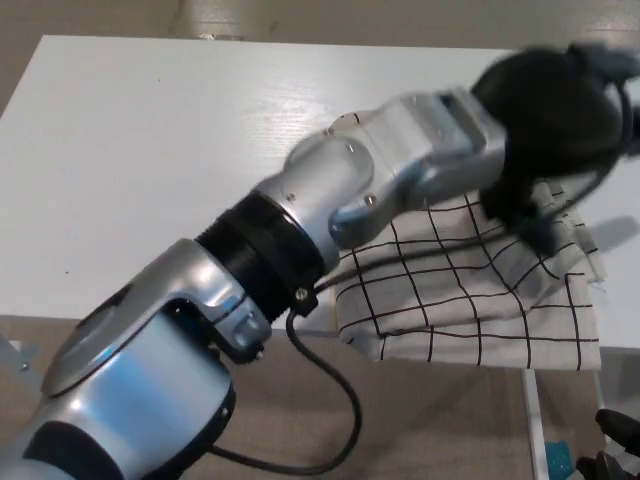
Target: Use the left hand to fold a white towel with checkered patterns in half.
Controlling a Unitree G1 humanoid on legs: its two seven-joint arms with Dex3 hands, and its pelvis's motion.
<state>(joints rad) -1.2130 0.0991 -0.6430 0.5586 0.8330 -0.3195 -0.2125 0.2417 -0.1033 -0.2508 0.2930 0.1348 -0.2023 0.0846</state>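
One white towel, black grid, rumpled, possibly folded.

towel on the table's near right edge — left hand above it.

Silver metallic left arm with black ribbed joint ring, small dark screws, thin black cable looping beneath, blurred bulbous black left hand.
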